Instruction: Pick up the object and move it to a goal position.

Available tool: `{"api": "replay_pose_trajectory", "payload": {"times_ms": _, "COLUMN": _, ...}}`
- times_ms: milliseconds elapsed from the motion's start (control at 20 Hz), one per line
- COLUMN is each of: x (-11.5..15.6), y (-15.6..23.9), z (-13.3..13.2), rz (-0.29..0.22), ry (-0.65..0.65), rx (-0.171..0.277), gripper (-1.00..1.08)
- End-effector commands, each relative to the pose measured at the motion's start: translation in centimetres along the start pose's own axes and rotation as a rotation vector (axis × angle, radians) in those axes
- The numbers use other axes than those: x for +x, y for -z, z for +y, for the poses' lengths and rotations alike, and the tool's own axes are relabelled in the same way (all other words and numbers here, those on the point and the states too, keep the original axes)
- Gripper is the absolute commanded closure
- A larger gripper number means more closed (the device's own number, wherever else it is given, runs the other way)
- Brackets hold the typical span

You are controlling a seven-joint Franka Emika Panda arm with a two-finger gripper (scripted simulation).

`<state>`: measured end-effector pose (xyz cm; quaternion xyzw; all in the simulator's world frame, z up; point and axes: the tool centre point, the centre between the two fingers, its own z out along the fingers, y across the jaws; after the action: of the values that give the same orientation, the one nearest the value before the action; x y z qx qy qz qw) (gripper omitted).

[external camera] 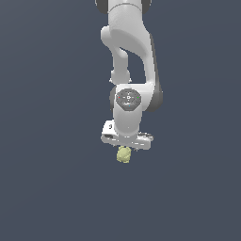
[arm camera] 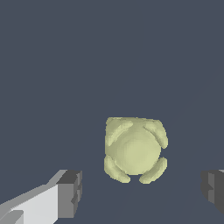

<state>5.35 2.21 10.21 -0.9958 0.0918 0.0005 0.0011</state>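
Observation:
The object (external camera: 124,155) is a small, bumpy, pale yellow-green lump on the dark grey floor, right below the white arm's hand. In the wrist view the object (arm camera: 134,149) sits between the two dark fingertips, nearer the middle. My gripper (external camera: 125,148) hangs straight over it. In the wrist view the gripper (arm camera: 142,190) is open: one fingertip (arm camera: 70,192) and the other fingertip (arm camera: 213,189) stand wide apart, with gaps on both sides of the lump. Neither pad touches it. In the exterior view the fingers are hidden behind the hand and the lump.
The plain dark grey floor (external camera: 52,188) fills both views. The white arm (external camera: 129,52) rises from the hand toward the top of the exterior view. No other object and no goal marker is in view.

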Motion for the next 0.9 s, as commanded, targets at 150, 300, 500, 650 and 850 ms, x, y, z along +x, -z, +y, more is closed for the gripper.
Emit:
{"api": "replay_pose_trajectory", "payload": {"times_ms": 150, "x": 0.7, "y": -1.2, "z": 0.3, "rz": 0.001, "ry": -0.038, "rx": -0.002, "gripper": -0.92}}
{"api": "replay_pose_trajectory", "payload": {"times_ms": 300, "x": 0.6, "y": -1.2, "z": 0.3, "rz": 0.000, "ry": -0.037, "rx": -0.002, "gripper": -0.92}}
{"api": "replay_pose_trajectory", "payload": {"times_ms": 500, "x": 0.6, "y": -1.8, "z": 0.3, "rz": 0.000, "ry": -0.037, "rx": -0.002, "gripper": -0.92}}
{"api": "replay_pose_trajectory", "payload": {"times_ms": 650, "x": 0.6, "y": -3.0, "z": 0.3, "rz": 0.000, "ry": -0.038, "rx": -0.002, "gripper": -0.92}}
{"api": "replay_pose_trajectory", "payload": {"times_ms": 850, "x": 0.6, "y": -5.2, "z": 0.4, "rz": 0.001, "ry": -0.040, "rx": -0.002, "gripper": -0.92}}
